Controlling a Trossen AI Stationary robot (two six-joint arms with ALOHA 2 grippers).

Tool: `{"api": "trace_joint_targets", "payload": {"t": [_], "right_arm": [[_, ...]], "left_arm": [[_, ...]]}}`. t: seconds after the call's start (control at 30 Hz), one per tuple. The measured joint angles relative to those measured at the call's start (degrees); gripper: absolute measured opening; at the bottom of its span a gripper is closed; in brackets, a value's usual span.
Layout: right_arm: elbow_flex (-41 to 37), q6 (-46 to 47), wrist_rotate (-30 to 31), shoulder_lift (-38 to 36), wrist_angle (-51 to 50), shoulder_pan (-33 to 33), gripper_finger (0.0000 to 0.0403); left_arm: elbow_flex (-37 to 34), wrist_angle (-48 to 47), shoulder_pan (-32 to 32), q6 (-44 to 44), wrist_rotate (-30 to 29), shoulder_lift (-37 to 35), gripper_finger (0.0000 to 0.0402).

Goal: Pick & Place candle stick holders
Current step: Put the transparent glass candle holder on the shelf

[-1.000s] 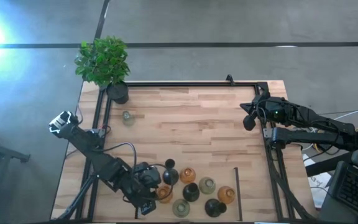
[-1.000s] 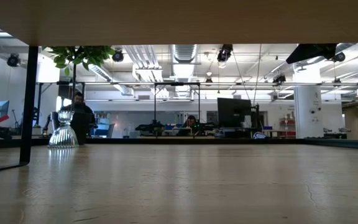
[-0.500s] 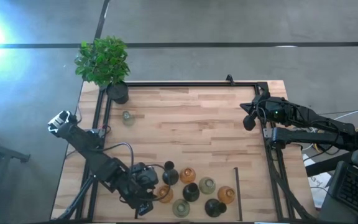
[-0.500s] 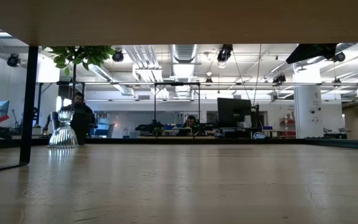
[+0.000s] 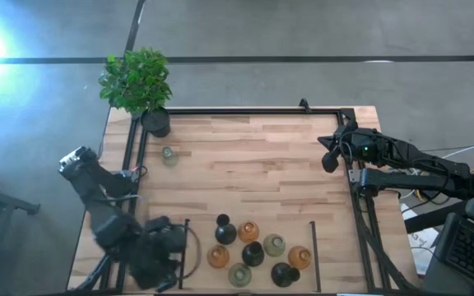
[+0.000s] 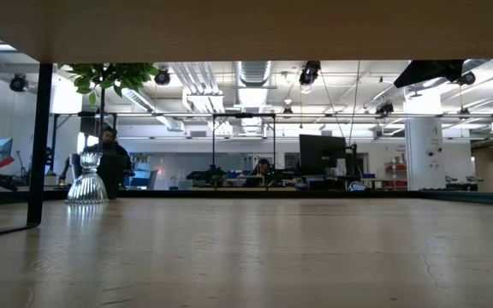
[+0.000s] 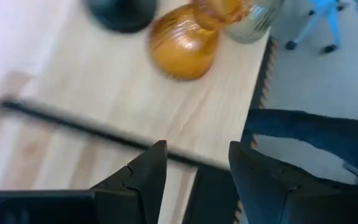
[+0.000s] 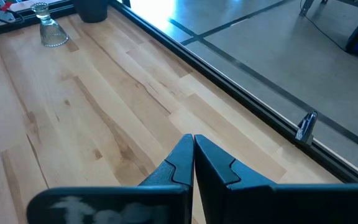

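High view: left tool (image 5: 161,256) moving part-open above near-left tabletop (image 5: 253,164) edge beside 8 clustered candle stick holders (image 5: 253,252), right tool (image 5: 329,161) clenched at right edge, left wrist: fingers (image 7: 146,180) gaping empty, amber holder (image 7: 184,41) lying ahead, right wrist: 1 clear holder (image 8: 51,28) standing far off.

Near the table's (image 5: 253,156) front edge stands a cluster of candle stick holders (image 5: 253,251). A thin bar (image 5: 186,251) lies just left of the cluster and another bar (image 5: 313,244) just right of it. The left gripper (image 5: 164,251) is left of the left bar. A lone holder (image 5: 169,154) stands well behind the cluster, near the potted plant (image 5: 138,86) at the far left corner. The right gripper (image 5: 329,160) rests far right of the cluster, by the table's right edge.
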Motion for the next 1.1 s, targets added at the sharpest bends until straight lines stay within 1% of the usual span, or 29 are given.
{"api": "trace_joint_targets", "payload": {"t": [0.03, 0.1, 0.23, 0.27, 0.33, 0.37, 0.47, 0.6, 0.8, 0.97, 1.1], "right_arm": [[-0.01, 0.0, 0.0, 0.0, 0.0, 0.01, 0.0008], [-0.01, 0.0, 0.0, -0.01, 0.0, 0.01, 0.0008], [0.0, 0.01, 0.0, 0.0, -0.02, 0.01, 0.0008], [-0.01, 0.0, 0.0, 0.0, -0.02, 0.01, 0.0008], [0.01, 0.0, 0.0, 0.0, 0.0, 0.01, 0.0008], [-0.01, 0.02, -0.02, 0.0, 0.0, 0.01, 0.0008], [0.01, 0.0, 0.0, 0.0, 0.01, -0.01, 0.0008], [0.0, 0.0, -0.01, -0.01, 0.01, 0.01, 0.0008], [0.0, 0.0, 0.0, 0.0, 0.02, 0.0, 0.0008], [-0.01, 0.0, 0.0, -0.02, 0.02, 0.01, 0.0008], [-0.01, 0.0, 0.0, -0.01, 0.04, 0.0, 0.0008]], "left_arm": [[1.41, -3.2, -0.91, -1.77, -1.34, -0.5, 0.0177], [4.05, -10.33, -2.92, -6.8, -5.86, -1.6, 0.0177], [6.55, -24.19, -8.27, -20.21, -22.37, -4.86, 0.0177], [6.22, -25.57, -9.24, -23.89, -25.52, -5.78, 0.0177], [3.36, -23.59, -9.76, -24.26, -30.25, -8.92, 0.0177], [2.13, -24.05, -9.56, -24.76, -31.36, -10.19, 0.0177], [-2.59, -24.54, -6.49, -26.43, -31.53, -14.03, 0.0177], [-10.84, -24.58, -2.04, -28.63, -27.18, -19.33, 0.0177], [-23.1, -24.62, 5.28, -36.42, -24.98, -26.76, 0.0177], [-29.91, -24.7, 12.13, -39.48, -22.24, -30.96, 0.0177], [-33.08, -24.63, 19.67, -39.71, -19.49, -33.13, 0.0174]]}}
